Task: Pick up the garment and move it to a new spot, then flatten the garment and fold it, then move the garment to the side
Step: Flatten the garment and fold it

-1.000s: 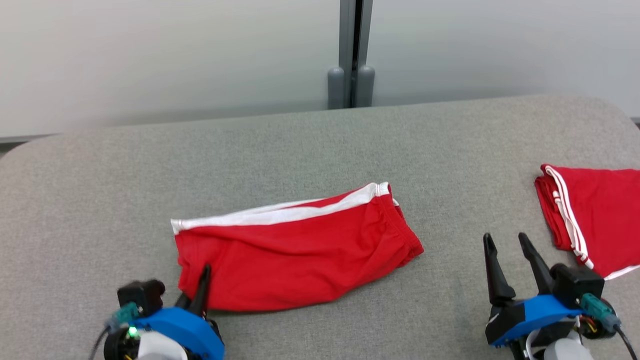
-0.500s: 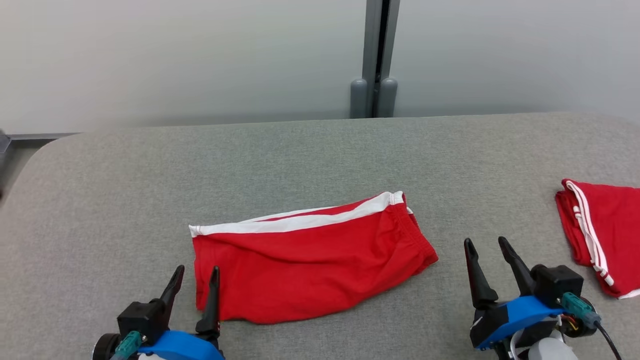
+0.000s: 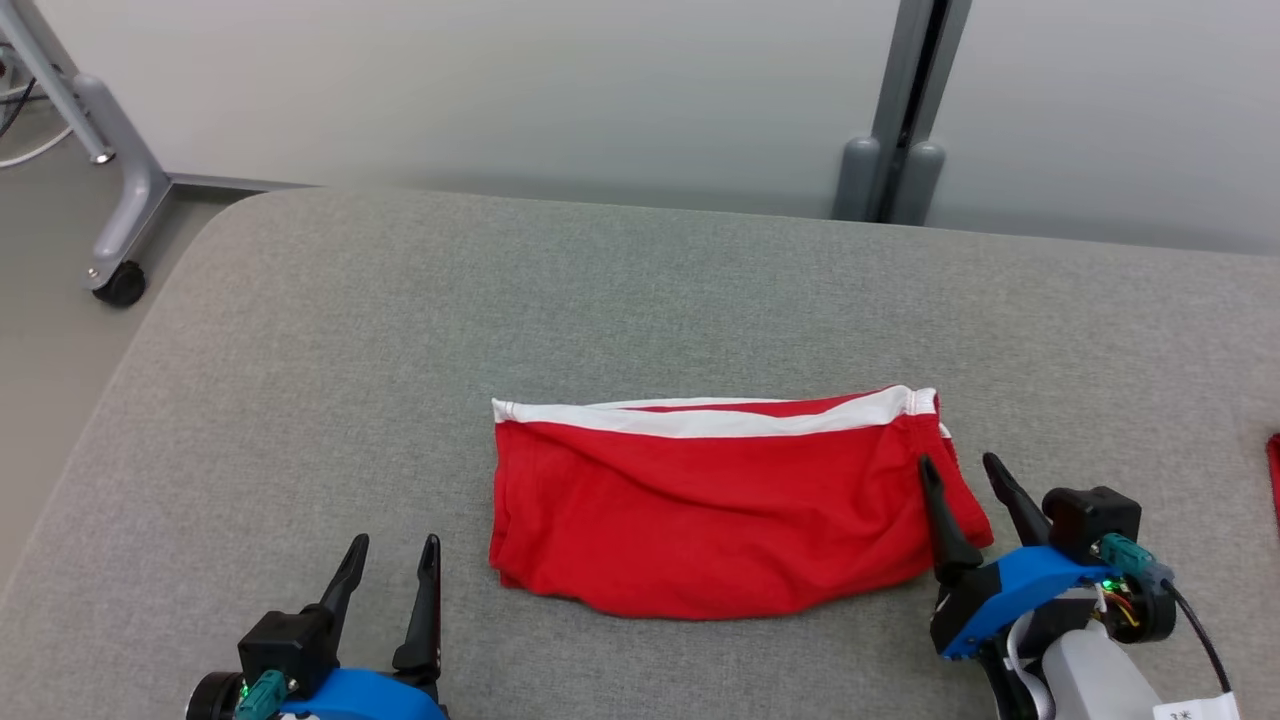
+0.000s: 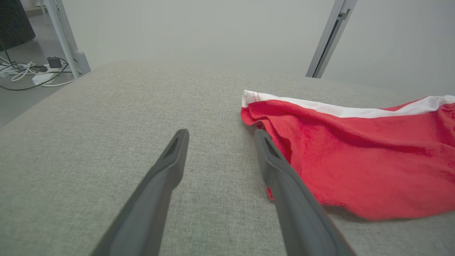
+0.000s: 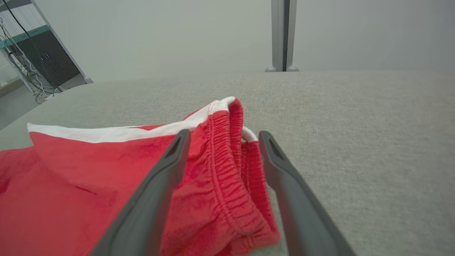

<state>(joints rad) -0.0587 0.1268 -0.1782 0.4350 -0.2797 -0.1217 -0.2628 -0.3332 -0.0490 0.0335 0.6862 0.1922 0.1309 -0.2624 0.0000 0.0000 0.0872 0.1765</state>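
Both left fingers (image 3: 345, 585) and right fingers (image 3: 940, 520) are wide open, empty. The red garment (image 3: 720, 510) lies on the surface (image 3: 600, 300), long axis left to right, its waistband end at the nearer right fingers

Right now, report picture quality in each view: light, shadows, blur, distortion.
Head view: soft even light, no glare, red shorts sharp, thin shadow along their near edge. Left wrist view: wide-angle stretch enlarges the left gripper, its finger bases soft; wall hazy. Right wrist view: right gripper looms likewise; elastic waistband crisp, wall washed out.
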